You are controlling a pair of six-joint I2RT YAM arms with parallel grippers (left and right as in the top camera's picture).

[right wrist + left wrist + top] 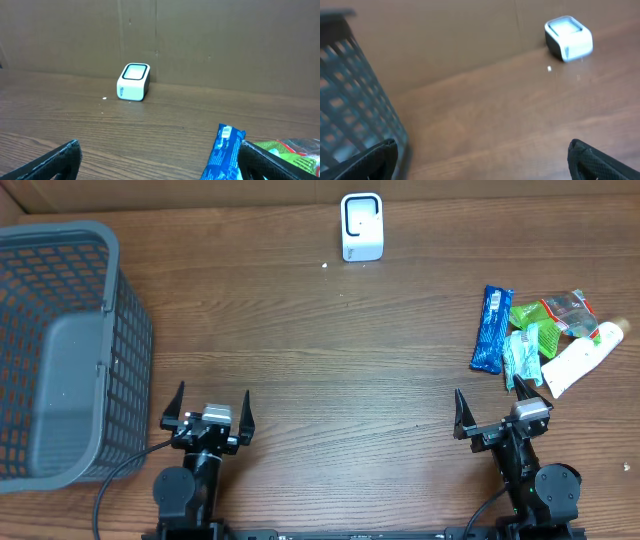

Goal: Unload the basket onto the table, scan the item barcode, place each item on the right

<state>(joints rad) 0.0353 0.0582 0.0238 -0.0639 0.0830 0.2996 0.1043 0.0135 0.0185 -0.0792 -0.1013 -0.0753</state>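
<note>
A white barcode scanner stands at the far middle of the wooden table. The items lie in a pile at the right: a blue packet, a teal packet, green packets and a white tube. At the near edge my left gripper is open with nothing between its fingers. My right gripper is open too, just short of the pile, and the blue packet lies ahead of it.
A large grey mesh basket fills the left side of the table, close to the left arm. A brown cardboard wall closes off the back behind the scanner. A small white crumb lies near the scanner.
</note>
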